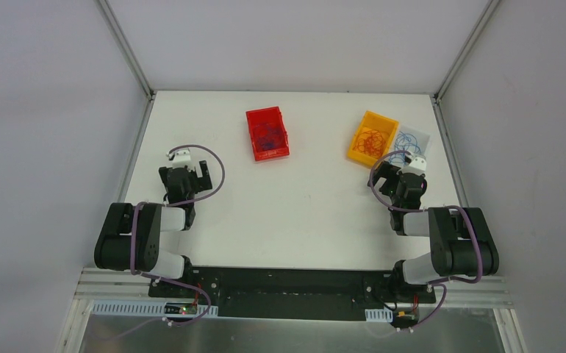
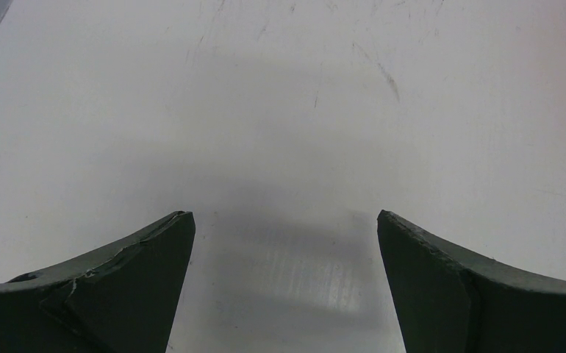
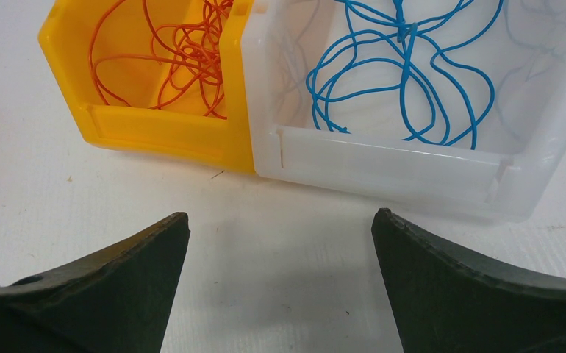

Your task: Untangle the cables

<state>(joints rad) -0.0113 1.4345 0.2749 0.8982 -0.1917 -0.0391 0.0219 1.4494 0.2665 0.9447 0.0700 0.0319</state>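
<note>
OPERATOR: Right jaws, item one on my wrist feed: both dark halves at the bottom edge, spread wide, nothing between them but bare white bench (image 3: 280, 279). Item two, just beyond: clear bin (image 3: 383, 158), near wall facing me, holding a blue cable (image 3: 405, 66) in loose loops that cross in a knot toward the far wall. Item three, touching the clear bin's left wall: yellow bin (image 3: 155, 136), holding an orange cable (image 3: 192, 51) in a tangle.

DESK: Left side?

OPERATOR: Left jaws, item four: likewise parted wide, gripping nothing, low over scuffed bench with only a soft shadow beneath. On the overhead view I log them at the bench's left side, well apart from every bin.

DESK: Anything further out?

OPERATOR: Item five, overhead view: red bin (image 1: 273, 154), toward the far edge and left of centre, with a dark cable (image 1: 268, 134) bunched inside; I cannot tell its colour for certain. Yellow and clear bins sit side by side at the far right, both turned at an angle, directly ahead of the right jaws. Each cable lies inside its own bin, apart from both sets of jaws. Item six: left arm (image 1: 144, 235) and right arm (image 1: 449, 239), black, elbows drawn back toward the near edge, forearms reaching out over the bench.
</note>
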